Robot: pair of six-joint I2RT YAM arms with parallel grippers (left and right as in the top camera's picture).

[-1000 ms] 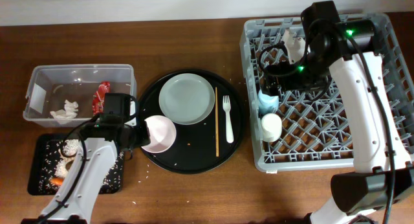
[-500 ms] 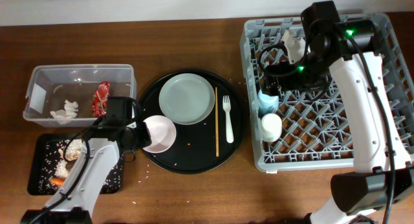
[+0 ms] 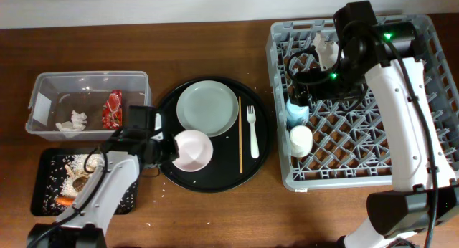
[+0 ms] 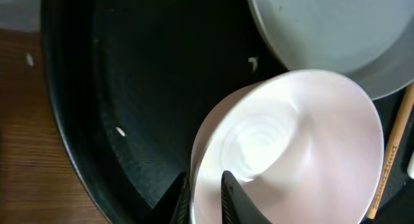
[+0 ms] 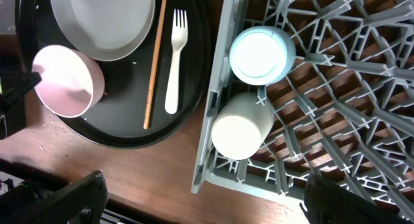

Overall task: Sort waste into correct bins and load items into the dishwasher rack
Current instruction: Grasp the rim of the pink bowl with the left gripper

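Small white bowl (image 4: 291, 140), rim between left claw (image 4: 206, 199) fingers (image 4: 231, 195): smooth glossy plastic, soft highlights inside. Fingers: matt black.
Large round black tray (image 4: 97, 120) under claw: dark semi-gloss, crumb-speckled.
Pale round plate (image 4: 323, 36) ahead of claw: smooth, matt.
Thin wooden stick (image 4: 396, 146) beyond bowl: bare light wood.
Below right claw (image 5: 204, 188): dishwasher rack (image 5: 259, 190) matt grey plastic; white plastic fork (image 5: 173, 62) smooth; table (image 5: 149, 179) brown wood, satin.

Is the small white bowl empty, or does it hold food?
Empty. The small white bowl shows a bare, clean inside in the left wrist view.
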